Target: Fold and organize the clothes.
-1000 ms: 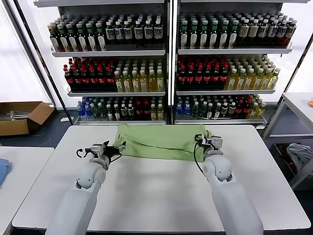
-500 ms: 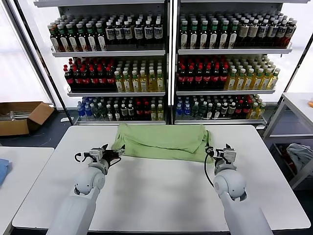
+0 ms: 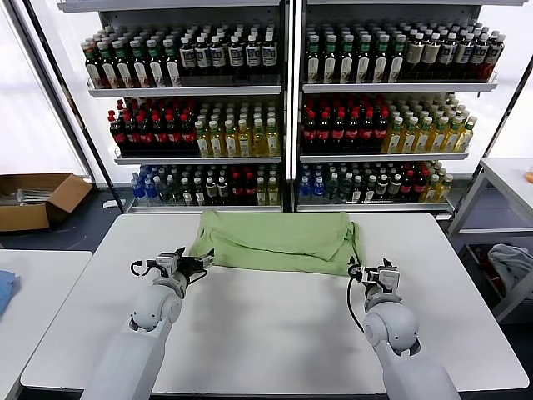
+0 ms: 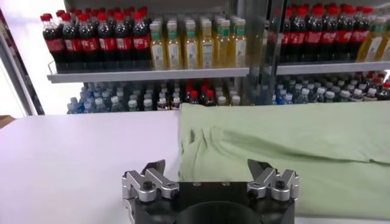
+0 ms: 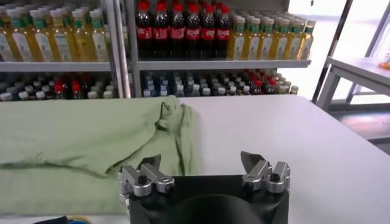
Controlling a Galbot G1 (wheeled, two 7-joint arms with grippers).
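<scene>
Shirt (image 3: 279, 242): one, folded, on table (image 3: 266, 325); both pincers open.

Glossy white rounded arms; black claws (image 3: 196, 263) (image 3: 360, 271) (silver screwed fingertips (image 4: 149, 184)); looped black cables at wrists.

A white desk (image 3: 250, 333) is standing in front of two tall shelving units (image 3: 291, 108) with white shelves, and rows of bottles (image 3: 341, 125) with dark, red, yellow and green contents are filling them. Bright daylight is coming through the pale panels at the far left and right. An open cardboard box (image 3: 37, 200) is lying on the dark floor (image 3: 83, 229) to the left. A second white table (image 3: 33, 287) is showing at the left edge, and a white-framed rack (image 3: 495, 208) is standing at the right.
</scene>
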